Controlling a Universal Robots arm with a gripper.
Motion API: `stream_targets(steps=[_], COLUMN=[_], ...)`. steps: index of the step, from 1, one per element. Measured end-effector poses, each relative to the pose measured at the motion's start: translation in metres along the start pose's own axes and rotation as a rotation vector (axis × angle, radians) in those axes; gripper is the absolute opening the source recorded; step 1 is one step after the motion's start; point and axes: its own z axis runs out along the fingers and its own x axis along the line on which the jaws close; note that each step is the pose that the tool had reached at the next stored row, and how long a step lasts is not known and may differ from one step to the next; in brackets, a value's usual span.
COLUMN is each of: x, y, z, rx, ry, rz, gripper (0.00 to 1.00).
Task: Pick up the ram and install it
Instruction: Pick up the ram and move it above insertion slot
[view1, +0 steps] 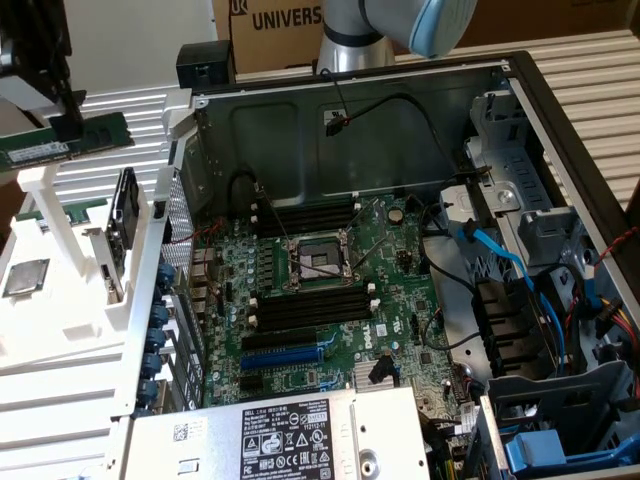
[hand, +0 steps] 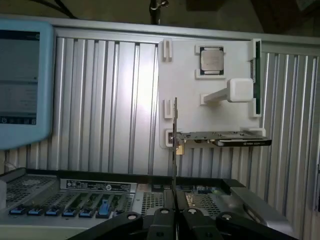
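Holding the ram (view1: 95, 135) in the claw (view1: 64, 128): jaws narrow, pinched on the board's flat faces. In the wrist view the stick sits edge-on, straight out from between the fingers.

Position: in the air over the white fixture (view1: 60, 330), well apart from the CPU socket (view1: 315, 262) and on the far side of the case's perforated wall (view1: 182, 215) from it. Not seated yet.

Step in hand, as I read it: carrying to a slot. Empty black slots (view1: 305, 215) sit just beside the socket, one bank on either side. The blue slot (view1: 300, 352) lies further from the socket, past one bank. Not a target.

Doing it well, my take:
- Keep the long edge parallel to the slot. It looks roughly so in the exterior view.
- Stay high enough to clear the wall. Mind the black cable (view1: 420, 110) looping beyond the socket.
- One end of the stick is cut off by the frame edge, so I can't confirm a centred grip. Off-centre would likely tip it on seating.
- White end clips (view1: 254, 298): can't tell if open. Notch side can't be read either.
- Thin board, likely flexes. Push square, no rocking.
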Motion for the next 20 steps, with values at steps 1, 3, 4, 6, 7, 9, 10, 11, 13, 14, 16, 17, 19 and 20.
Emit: stream_targets(steps=[1, 3, 4, 6, 7, 9, 10, 11, 13, 14, 16, 17, 19, 20], x=[0.0, 0.0, 0.0, 0.0, 0.001, 0.001, 0.001, 0.002, 0.002, 0.002, 0.003, 0.003, 0.003, 0.003], y=[-0.0014, -0.0028, -0.0044, -0.0217, -0.0261, -0.0398, -0.0445, -0.0488, -0.0581, -0.0624, -0.0719, -0.0762, -0.0854, -0.0945], z=[0.0, 0.0, 0.0, 0.0001, 0.0002, 0.0002, 0.0003, 0.0003, 0.0004, 0.0004, 0.0005, 0.0005, 0.0006, 0.0007], rx=[-0.0035, -0.0085, -0.0107, -0.0113, -0.0112, -0.0112, -0.0113, -0.0112, -0.0112, -0.0112, -0.0113, -0.0113, -0.0113, -0.0114], ry=[0.0002, 0.0001, 0.0, 0.0, 0.0, 0.0, 0.0, 0.0, 0.0001, 0.0003, 0.0011, 0.0016, 0.0029, 0.0041], rz=[0.0, 0.001, 0.002, 0.002, 0.002, 0.002, 0.002, 0.002, 0.002, 0.002, 0.002, 0.002, 0.002, 0.002], gripper=[0.13, 0.13, 0.13, 0.13, 0.13, 0.13, 0.13, 0.13, 0.13, 0.13, 0.13, 0.13, 0.13, 0.13])
